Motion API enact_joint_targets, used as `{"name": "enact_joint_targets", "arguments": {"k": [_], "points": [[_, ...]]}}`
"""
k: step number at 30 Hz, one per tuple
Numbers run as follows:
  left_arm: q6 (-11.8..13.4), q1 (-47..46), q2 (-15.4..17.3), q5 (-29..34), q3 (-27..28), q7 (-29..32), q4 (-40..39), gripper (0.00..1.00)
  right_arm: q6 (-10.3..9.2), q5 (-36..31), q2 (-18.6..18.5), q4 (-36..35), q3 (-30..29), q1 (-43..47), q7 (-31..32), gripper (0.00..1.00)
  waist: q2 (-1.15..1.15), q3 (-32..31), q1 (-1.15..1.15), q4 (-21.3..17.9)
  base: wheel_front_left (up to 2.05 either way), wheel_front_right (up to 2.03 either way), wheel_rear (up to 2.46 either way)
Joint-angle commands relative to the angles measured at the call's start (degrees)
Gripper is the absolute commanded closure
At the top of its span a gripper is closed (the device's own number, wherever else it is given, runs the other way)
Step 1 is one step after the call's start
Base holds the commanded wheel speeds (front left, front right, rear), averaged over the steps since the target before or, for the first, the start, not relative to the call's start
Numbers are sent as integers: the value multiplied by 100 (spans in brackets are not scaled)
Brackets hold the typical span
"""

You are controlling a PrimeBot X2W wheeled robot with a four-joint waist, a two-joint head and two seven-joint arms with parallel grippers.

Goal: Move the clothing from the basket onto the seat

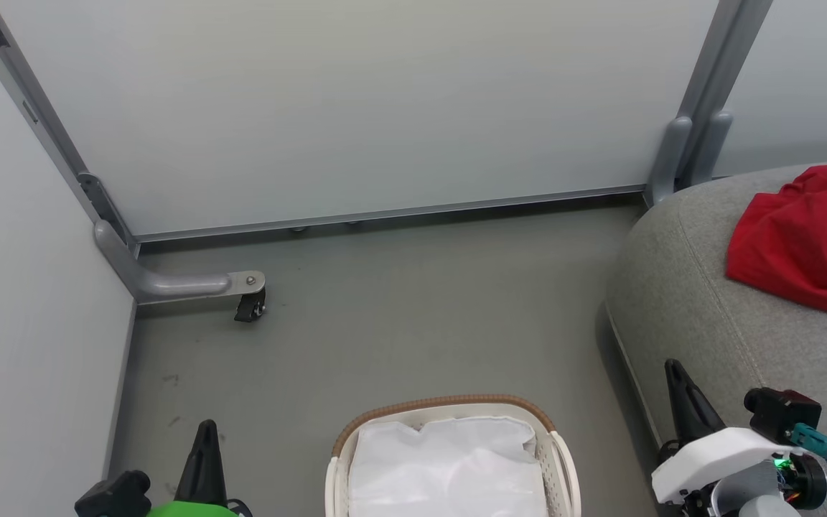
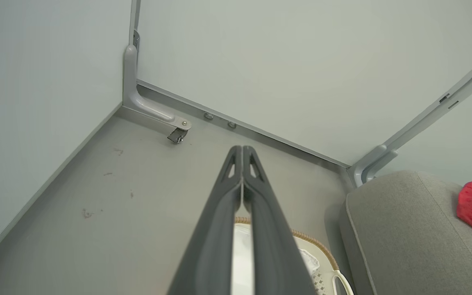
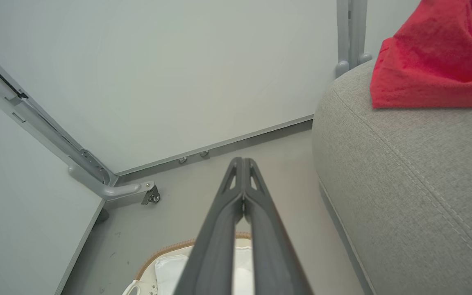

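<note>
Head view: left tool (image 1: pixel 207 428), right tool (image 1: pixel 673 366) closed, both empty.

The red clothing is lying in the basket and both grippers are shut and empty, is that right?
No. The red clothing lies on the grey seat, not in the basket, where just the white liner shows; the head view shows this. The left gripper and right gripper are shut and empty.

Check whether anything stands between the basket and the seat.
Nothing visible does. Just a strip of floor lies between the basket and the seat on its right. The red clothing already lies on the seat, and the visible part of the basket holds just its white liner.
</note>
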Motion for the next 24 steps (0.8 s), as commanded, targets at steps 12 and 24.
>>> {"name": "enact_joint_targets", "arguments": {"k": [12, 24], "points": [[-107, -337, 31, -1123, 230, 318, -140, 100, -2, 1305, -38, -228, -117, -119, 305, 100, 0, 10, 0, -32, 0, 0, 0], [-158, -470, 38, -1984, 388, 570, -167, 100, -2, 2296, -46, -314, -203, -142, 560, 100, 0, 20, 0, -63, 0, 0, 0]]}}
